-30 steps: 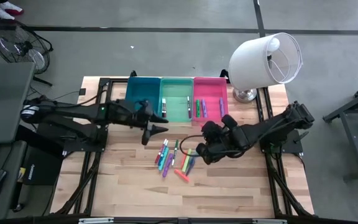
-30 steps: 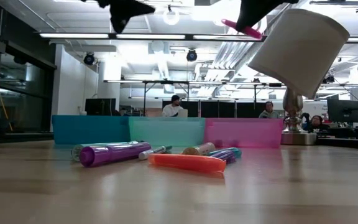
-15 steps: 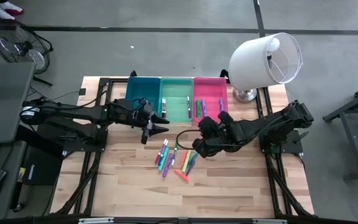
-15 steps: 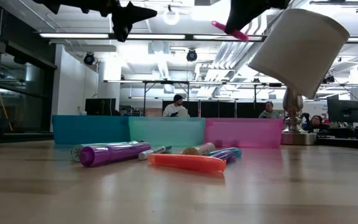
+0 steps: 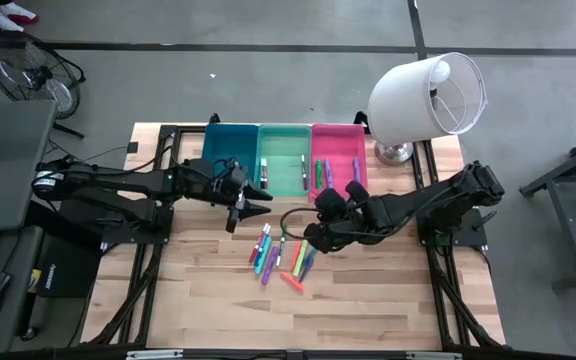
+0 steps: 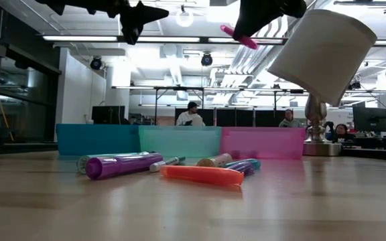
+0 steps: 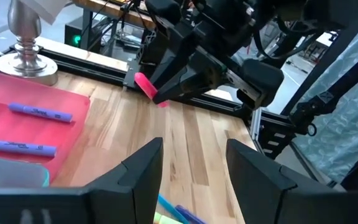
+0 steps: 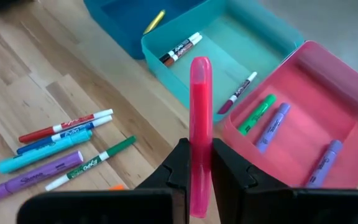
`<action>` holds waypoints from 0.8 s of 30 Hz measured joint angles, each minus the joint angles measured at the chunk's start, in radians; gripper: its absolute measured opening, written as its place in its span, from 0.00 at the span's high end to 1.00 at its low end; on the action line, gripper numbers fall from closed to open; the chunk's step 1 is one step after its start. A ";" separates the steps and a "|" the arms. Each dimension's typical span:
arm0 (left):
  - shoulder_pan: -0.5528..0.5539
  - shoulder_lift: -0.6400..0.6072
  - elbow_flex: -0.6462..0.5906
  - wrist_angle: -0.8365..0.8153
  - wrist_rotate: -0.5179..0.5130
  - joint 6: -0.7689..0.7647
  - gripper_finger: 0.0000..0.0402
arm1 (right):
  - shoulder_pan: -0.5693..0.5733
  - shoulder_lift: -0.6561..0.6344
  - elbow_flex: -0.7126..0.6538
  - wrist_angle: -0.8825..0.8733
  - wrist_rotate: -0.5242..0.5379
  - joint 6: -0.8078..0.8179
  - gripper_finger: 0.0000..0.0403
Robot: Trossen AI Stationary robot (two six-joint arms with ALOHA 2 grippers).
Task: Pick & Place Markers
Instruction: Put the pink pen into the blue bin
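My right gripper (image 8: 200, 163) is shut on a pink marker (image 8: 200, 106) and hovers over the table's middle, just near of the pink bin (image 5: 338, 165). In the low view the pink marker (image 6: 238, 37) shows high above the table. Several loose markers (image 5: 283, 255) lie flat on the wood in front of the bins. The blue bin (image 5: 230, 158), mint bin (image 5: 285, 170) and pink bin stand in a row at the far side, the mint and pink ones with a few markers inside and the blue one with a yellow marker. My left gripper (image 7: 191, 168) is open and hangs empty in the air near the blue bin. My right gripper pinches the pink marker's barrel (image 8: 200, 134) between its two fingers, behind the middle of its length. The fingers (image 8: 180, 165) lie along it, and most of the marker sticks out past their tips. It is lifted clear of the table and tilted, as the low view shows.
A lamp with a large white shade (image 5: 428, 95) stands on a metal base (image 5: 396, 152) at the table's far right corner, beside the pink bin. Bare wood lies near of the marker pile. People sit at desks in the room behind.
My right gripper has carried the pink marker toward the table's left and far edge, closer to the bins, keeping it aloft and shut in its fingers. The loose markers and the bins have stayed in place.
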 joint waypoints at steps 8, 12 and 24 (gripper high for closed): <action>0.000 0.000 0.000 0.000 0.000 0.004 0.57 | -0.013 0.000 0.000 0.009 0.005 0.001 0.92; 0.000 0.000 0.000 0.003 -0.002 0.004 0.57 | -0.017 0.000 0.000 0.100 0.000 -0.050 0.92; 0.000 0.058 0.002 0.135 -0.002 0.014 0.57 | -0.056 0.000 0.000 0.442 -0.056 -0.363 0.92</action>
